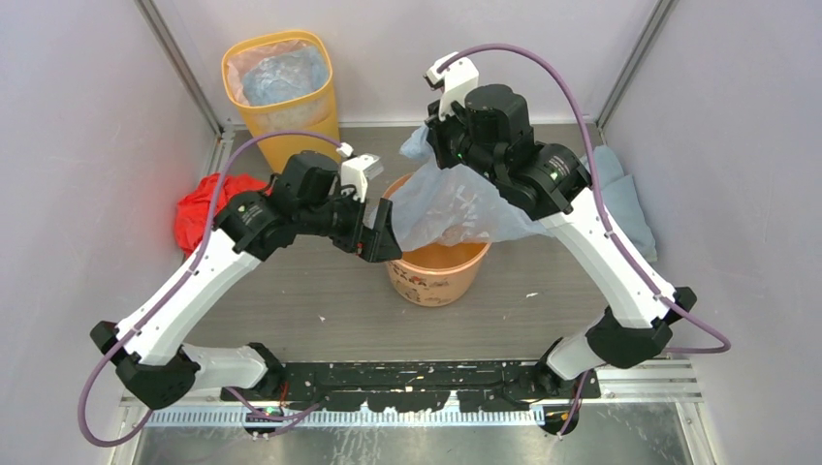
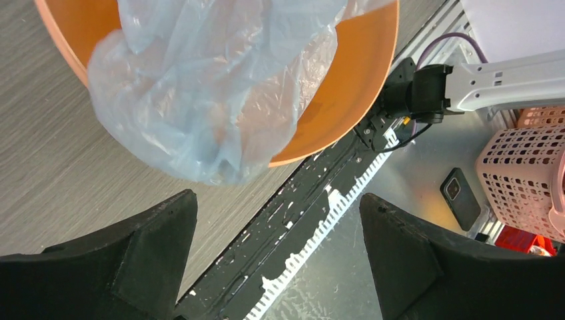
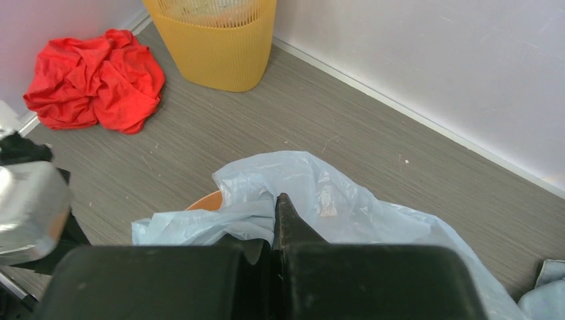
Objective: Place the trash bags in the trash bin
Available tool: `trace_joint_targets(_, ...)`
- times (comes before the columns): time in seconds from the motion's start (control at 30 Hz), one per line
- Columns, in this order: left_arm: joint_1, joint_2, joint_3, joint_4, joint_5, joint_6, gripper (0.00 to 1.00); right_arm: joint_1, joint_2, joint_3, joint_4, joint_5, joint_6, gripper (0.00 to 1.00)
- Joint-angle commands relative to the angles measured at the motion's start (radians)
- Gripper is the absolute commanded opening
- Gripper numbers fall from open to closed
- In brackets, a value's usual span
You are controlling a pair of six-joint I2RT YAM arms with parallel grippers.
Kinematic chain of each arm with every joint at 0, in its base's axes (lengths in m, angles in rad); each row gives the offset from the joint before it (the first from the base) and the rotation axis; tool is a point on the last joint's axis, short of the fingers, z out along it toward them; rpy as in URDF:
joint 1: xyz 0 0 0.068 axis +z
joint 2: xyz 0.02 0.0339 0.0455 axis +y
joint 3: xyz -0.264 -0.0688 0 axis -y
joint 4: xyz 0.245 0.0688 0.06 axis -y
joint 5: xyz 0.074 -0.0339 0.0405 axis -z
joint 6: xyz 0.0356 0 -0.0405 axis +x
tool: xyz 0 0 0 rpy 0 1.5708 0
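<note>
The round orange trash bin (image 1: 438,273) stands at the table's middle. A pale blue translucent trash bag (image 1: 456,203) drapes from above into the bin's mouth and over its far rim. My right gripper (image 1: 438,153) hangs over the bin's far side, shut on the bag's top. In the right wrist view the fingertips (image 3: 278,201) pinch the film (image 3: 346,207), with a bit of orange rim (image 3: 208,200) below. My left gripper (image 1: 380,237) is open at the bin's left rim, holding nothing. In its view the jaws (image 2: 278,197) stand wide apart below the bag (image 2: 200,100) and the bin (image 2: 346,87).
A yellow bin (image 1: 281,87) with a clear liner stands at the back left. A red cloth (image 1: 204,208) lies against the left wall. A blue-grey crumpled bundle (image 1: 620,203) lies behind the right arm. Off the table's near edge are a pink basket (image 2: 526,173) and a phone (image 2: 460,197).
</note>
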Motion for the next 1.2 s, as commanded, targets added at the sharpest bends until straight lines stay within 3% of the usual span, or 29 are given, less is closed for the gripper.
trace_joint_targets(0.0, -0.004, -0.044, 0.057, -0.029, -0.027, 0.015, 0.92, 0.011, -0.05, 0.023, 0.056, 0.005, 0.015, 0.01)
trace_joint_targets(0.4, -0.001, 0.022, 0.039, 0.043, -0.084, 0.014, 0.91, 0.019, -0.119, 0.007, 0.07, 0.065, -0.002, 0.01)
trace_joint_targets(0.53, 0.001, 0.1, 0.111, 0.107, -0.09, 0.012, 0.82, 0.021, -0.142, -0.007, 0.058, 0.069, -0.003, 0.01)
trace_joint_targets(0.73, 0.0, 0.179, 0.19, 0.141, -0.054, 0.029, 0.54, 0.02, -0.149, -0.024, 0.048, 0.071, -0.007, 0.01)
trace_joint_targets(1.17, -0.006, 0.324, 0.172, 0.04, -0.192, 0.08, 0.48, 0.031, -0.089, -0.011, 0.058, 0.006, 0.016, 0.01)
